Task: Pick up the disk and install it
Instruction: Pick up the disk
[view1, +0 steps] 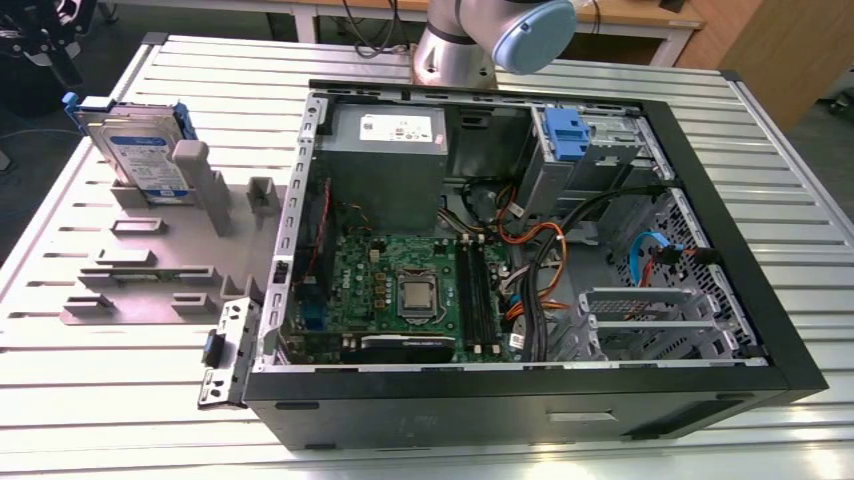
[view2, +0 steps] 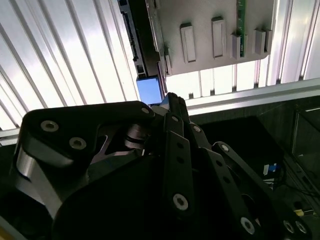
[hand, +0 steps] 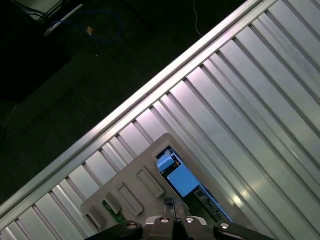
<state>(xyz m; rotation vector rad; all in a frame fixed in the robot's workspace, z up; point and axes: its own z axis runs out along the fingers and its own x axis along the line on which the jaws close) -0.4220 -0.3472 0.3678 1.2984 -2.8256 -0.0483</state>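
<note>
Pincer (view2: 170, 99) closed, empty, hovering above disk (hand: 182, 180), no contact. Disk stands upright in grey rack (view1: 174, 250) just below tips: pick-up not done, install all left. Ribbed metal bench (view1: 107, 400) beyond rack. Open PC case (view1: 534, 385) further off. Dark floor (hand: 75, 75) w/ cables past bench edge.

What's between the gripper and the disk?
Nothing visible. In the first wrist view the gripper hangs right over the blue end of the disk, which stands in the grey holder; no cable or part lies between them.
</note>
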